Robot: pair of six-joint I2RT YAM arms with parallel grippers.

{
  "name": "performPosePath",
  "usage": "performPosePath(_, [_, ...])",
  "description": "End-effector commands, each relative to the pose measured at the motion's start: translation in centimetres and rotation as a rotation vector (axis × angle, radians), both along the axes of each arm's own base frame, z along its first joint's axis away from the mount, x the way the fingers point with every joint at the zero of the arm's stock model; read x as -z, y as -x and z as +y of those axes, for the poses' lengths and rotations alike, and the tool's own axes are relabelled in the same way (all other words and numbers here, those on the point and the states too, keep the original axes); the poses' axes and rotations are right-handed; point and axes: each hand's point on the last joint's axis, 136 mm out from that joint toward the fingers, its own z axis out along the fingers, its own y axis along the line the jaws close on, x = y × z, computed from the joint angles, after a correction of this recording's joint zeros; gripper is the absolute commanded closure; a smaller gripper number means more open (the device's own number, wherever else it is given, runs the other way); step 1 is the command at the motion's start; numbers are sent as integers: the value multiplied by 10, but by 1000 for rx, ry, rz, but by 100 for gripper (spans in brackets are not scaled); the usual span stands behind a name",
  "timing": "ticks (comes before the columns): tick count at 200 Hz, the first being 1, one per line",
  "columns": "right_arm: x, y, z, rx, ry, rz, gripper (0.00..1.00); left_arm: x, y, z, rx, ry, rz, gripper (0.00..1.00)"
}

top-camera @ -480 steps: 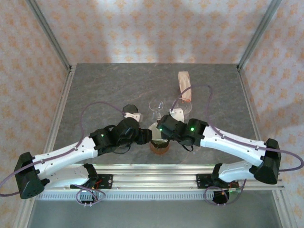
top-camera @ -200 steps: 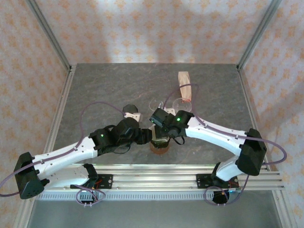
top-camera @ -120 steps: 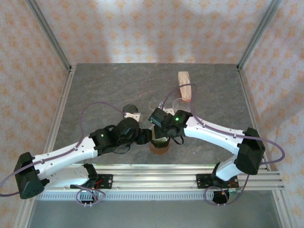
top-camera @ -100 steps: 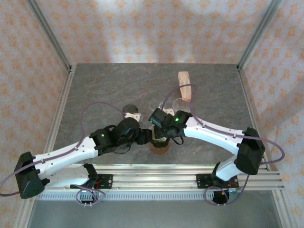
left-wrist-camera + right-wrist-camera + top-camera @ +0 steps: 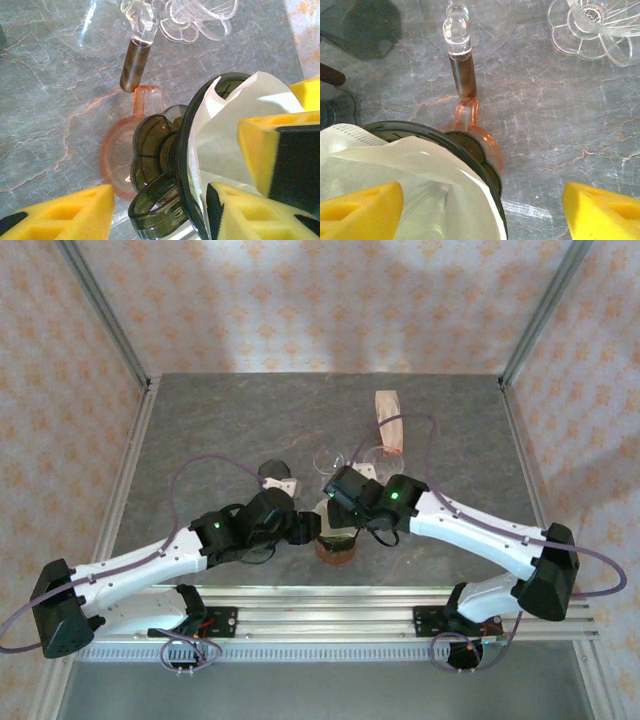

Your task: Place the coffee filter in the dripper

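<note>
— Right arm's elbow has swung outward since half a second ago, and the right gripper (image 5: 482,192) has barely shifted.
— Its jaws?
— Wide apart, one finger at the white paper coffee filter (image 5: 420,170), which sits opened inside the smoky dark plastic dripper (image 5: 155,150).
— And the left gripper (image 5: 160,200)?
— Unmoved, half apart at the dripper's rim. I cannot tell whether it pinches. That dripper stands on an orange translucent cup (image 5: 117,155) on the grey marbled table (image 5: 220,420).
</note>
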Motion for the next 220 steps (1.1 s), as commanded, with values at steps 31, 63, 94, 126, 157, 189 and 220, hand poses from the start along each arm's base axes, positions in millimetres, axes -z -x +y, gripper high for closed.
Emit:
performPosePath(31, [1, 15, -20, 26, 33, -16, 22, -4, 0, -1, -1, 14, -15, 47])
performPosePath(63, [-3, 25, -18, 2, 32, -25, 25, -2, -1, 0, -9, 10, -16, 47])
performPosePath(94, [2, 33, -13, -12, 13, 1, 27, -3, -1, 1, -11, 4, -21, 47])
performPosePath(126, [5, 37, -13, -17, 2, 12, 30, -1, -1, 3, -14, -6, -19, 47])
performPosePath(157, [6, 41, -12, -27, -8, 20, 31, 0, -2, 4, -18, -10, -21, 48])
performPosePath(189, [-3, 37, -11, -16, -21, -7, 26, 1, -2, 4, -20, -10, -19, 48])
performPosePath(220, [-30, 27, -19, 27, -85, -106, 24, -2, -2, 4, -24, -5, -24, 46])
